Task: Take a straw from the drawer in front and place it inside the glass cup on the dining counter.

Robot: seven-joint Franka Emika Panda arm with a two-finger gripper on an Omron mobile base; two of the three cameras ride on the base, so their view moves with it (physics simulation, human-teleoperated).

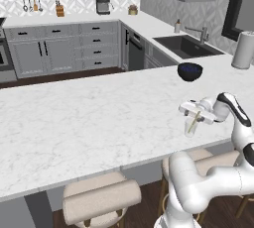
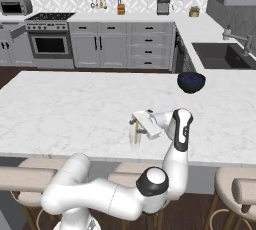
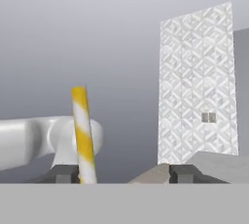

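Step in hand: release. Straw (image 1: 194,121) leans inside glass cup (image 1: 191,128), near the surface's (image 1: 74,118) stool-side edge. Tool (image 3: 114,172) jaws stand apart, straw against 1 finger. Next: retract without tipping the cup.

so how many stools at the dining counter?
3 in the left base view: one at lower left, one behind the arm, a sliver at the right edge. More may sit out of frame.
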